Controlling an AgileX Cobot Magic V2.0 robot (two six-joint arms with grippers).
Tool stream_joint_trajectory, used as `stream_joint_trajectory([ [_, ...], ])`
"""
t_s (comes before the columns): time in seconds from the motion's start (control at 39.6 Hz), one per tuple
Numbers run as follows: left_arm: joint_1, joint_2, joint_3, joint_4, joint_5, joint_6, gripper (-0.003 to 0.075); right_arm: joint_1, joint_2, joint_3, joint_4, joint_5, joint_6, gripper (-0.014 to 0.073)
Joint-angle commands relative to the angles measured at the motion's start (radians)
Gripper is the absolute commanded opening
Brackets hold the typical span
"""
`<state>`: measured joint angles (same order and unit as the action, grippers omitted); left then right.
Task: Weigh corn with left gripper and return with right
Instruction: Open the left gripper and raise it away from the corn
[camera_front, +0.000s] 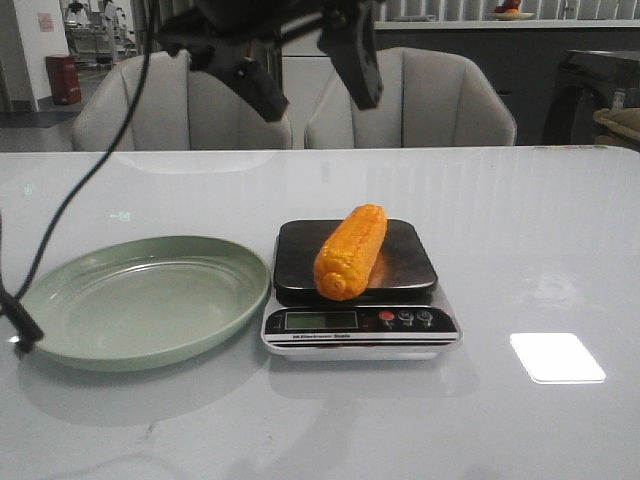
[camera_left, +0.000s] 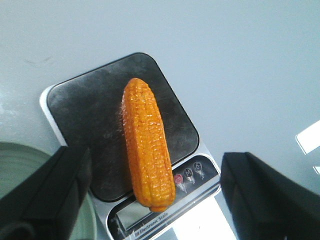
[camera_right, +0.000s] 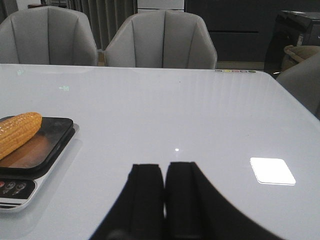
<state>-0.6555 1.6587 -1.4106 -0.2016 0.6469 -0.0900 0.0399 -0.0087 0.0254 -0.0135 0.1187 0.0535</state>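
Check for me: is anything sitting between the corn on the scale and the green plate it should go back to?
Nothing visible. The corn lies alone on the scale; the plate sits right beside it, empty, with only bare table around. The right gripper rests shut, with open tabletop between it and the scale.

One corn (camera_front: 351, 252), one scale (camera_front: 360, 325), one plate (camera_front: 140, 300), two chairs (camera_front: 405, 100).

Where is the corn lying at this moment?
In the front view the corn lies on the scale platform, right of the green plate, its near end overhanging toward the display.
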Motion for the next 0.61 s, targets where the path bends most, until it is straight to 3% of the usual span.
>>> stream_joint_trajectory([
  [0.0, 0.003, -0.133, 0.032, 0.006, -0.041, -0.005, 0.0574, -0.003, -0.021, 0.011, -0.006, -0.080, -0.002, 0.0166],
  [0.58, 0.003, -0.801, 0.522, 0.122, -0.165, -0.001, 0.0574, -0.002, -0.020, 0.011, -0.006, -0.080, -0.002, 0.0166],
])
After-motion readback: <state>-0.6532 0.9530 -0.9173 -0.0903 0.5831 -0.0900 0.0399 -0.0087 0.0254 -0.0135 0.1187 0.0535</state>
